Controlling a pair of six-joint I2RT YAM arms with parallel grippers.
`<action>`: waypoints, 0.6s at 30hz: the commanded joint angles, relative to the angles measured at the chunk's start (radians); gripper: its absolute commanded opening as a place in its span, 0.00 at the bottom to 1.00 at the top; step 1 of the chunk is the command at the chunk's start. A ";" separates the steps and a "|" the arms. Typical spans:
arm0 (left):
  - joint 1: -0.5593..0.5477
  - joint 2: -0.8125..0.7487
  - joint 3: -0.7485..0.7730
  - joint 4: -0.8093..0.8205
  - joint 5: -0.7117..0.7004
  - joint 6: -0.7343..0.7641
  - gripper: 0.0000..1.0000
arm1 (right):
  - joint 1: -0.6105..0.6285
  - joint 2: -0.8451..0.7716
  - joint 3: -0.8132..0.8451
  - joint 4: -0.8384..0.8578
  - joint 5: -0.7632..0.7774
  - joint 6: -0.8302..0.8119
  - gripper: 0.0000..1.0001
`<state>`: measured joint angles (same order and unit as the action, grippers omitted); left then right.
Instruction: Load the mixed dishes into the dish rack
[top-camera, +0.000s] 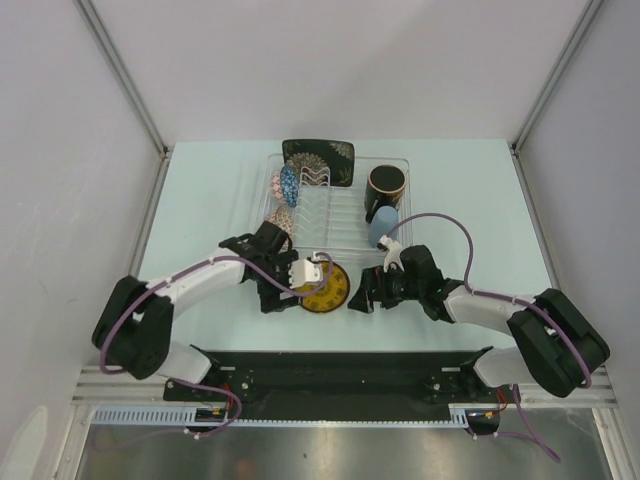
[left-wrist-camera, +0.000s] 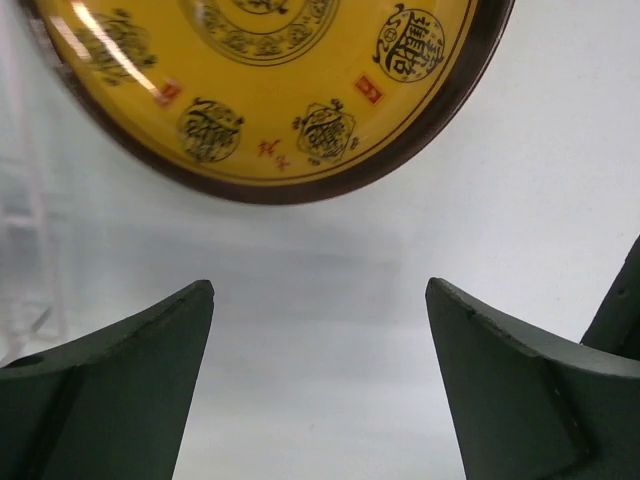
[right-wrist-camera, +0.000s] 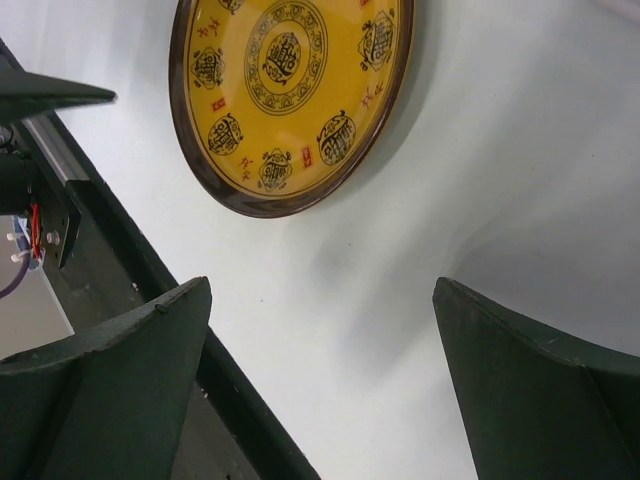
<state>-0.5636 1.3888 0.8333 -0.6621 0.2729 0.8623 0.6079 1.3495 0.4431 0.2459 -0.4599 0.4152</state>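
The small yellow dark-rimmed plate (top-camera: 326, 288) lies flat on the table just in front of the clear dish rack (top-camera: 400, 163). It also shows in the left wrist view (left-wrist-camera: 270, 90) and the right wrist view (right-wrist-camera: 290, 95). My left gripper (top-camera: 287, 296) is open and empty at the plate's left edge (left-wrist-camera: 320, 290). My right gripper (top-camera: 361, 298) is open and empty just right of the plate (right-wrist-camera: 320, 285). In the rack stand the black floral square plate (top-camera: 318, 160), the blue patterned bowl (top-camera: 289, 185), the beige patterned bowl (top-camera: 281, 218), the dark mug (top-camera: 385, 188) and the pale blue cup (top-camera: 380, 231).
A black rail (top-camera: 340, 365) runs along the table's near edge, close to both grippers, and shows in the right wrist view (right-wrist-camera: 150, 270). White walls close in the table at the left, right and back.
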 joint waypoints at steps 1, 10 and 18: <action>0.007 0.122 0.052 -0.005 0.057 -0.042 0.92 | 0.007 -0.029 -0.001 0.024 0.029 -0.007 0.98; 0.013 0.239 0.164 0.021 0.052 -0.032 0.91 | -0.080 0.036 0.029 0.104 0.041 0.027 0.99; 0.016 0.295 0.197 0.038 0.058 -0.031 0.91 | -0.158 0.180 0.173 0.118 0.021 0.010 0.98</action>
<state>-0.5571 1.6630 0.9840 -0.6548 0.2996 0.8383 0.4839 1.4651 0.5278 0.3157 -0.4507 0.4313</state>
